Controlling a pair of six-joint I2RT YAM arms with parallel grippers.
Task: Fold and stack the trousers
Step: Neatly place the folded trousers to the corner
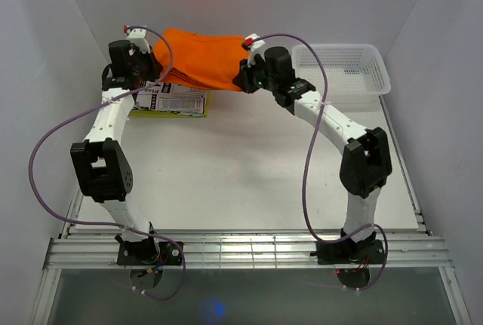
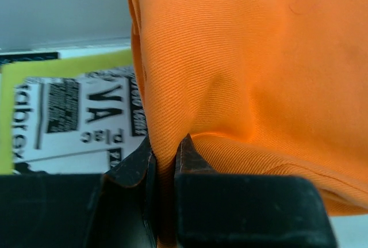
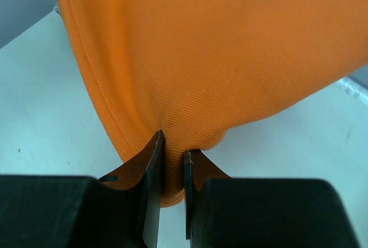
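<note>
The bright orange trousers (image 1: 202, 57) are held up folded in a bundle above the back of the table, between both arms. My left gripper (image 1: 148, 68) is at the bundle's left end, shut on a fold of the orange cloth (image 2: 241, 75); its tips (image 2: 167, 155) pinch the fabric. At the right end my right gripper (image 1: 243, 76) is shut on the cloth's lower edge (image 3: 218, 58), with the fabric bunched between its tips (image 3: 172, 153). The trousers' left part overlaps the printed paper.
A yellow-edged printed paper (image 1: 172, 102) lies on the table under the left gripper, also in the left wrist view as a sheet (image 2: 69, 121). A white mesh basket (image 1: 343, 68) stands at the back right. Walls close in left, right and behind.
</note>
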